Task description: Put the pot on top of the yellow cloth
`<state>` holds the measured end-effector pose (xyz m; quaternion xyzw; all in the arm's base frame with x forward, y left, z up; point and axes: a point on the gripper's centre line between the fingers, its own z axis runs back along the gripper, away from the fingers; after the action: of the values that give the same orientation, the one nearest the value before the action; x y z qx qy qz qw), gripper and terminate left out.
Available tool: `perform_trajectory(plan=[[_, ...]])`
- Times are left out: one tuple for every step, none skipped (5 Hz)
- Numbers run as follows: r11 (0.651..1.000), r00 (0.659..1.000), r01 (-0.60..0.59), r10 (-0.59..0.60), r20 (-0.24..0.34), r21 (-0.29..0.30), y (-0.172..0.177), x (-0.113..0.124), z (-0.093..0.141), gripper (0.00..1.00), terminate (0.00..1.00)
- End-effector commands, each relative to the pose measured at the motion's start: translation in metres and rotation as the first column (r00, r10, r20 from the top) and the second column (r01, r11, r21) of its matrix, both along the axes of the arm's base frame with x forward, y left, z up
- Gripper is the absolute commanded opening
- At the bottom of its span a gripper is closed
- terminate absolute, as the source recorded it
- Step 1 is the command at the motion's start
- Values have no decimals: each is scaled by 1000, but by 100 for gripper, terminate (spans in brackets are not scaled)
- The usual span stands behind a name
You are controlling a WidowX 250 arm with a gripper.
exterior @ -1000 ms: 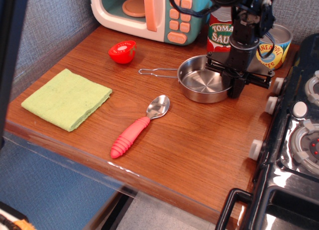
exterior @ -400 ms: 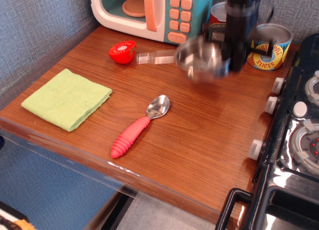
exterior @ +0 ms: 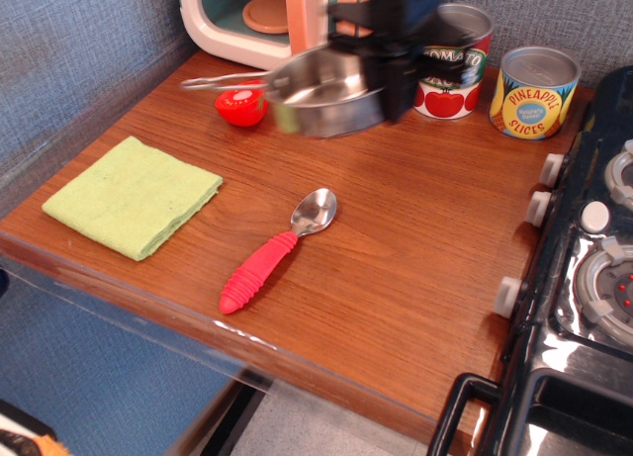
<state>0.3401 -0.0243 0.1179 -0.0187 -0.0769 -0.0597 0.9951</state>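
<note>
The pot (exterior: 324,92) has left the surface (exterior: 415,238) and swung left, gripper (exterior: 381,80) clamped on its rim; the yellow cloth (exterior: 132,195) is still well apart

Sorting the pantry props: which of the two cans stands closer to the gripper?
The tomato can; it stands right beside the gripper, while the pineapple can stands farther right.

Shiny steel pot (exterior: 321,92) hangs lifted, handle leftward; yellow cloth (exterior: 132,195) lies flat front-left.
</note>
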Motion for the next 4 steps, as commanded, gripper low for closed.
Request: perform_trajectory(plan=[[991,991,-124,126,-39,53,82,-60,11,0,0],[997,999,-54,54,3,55,104,-60,3,0,0],[998,999,29,-32,41,63,121,-54,-10,0,0],[997,999,29,-31,29,67,131,-56,-31,0,0]])
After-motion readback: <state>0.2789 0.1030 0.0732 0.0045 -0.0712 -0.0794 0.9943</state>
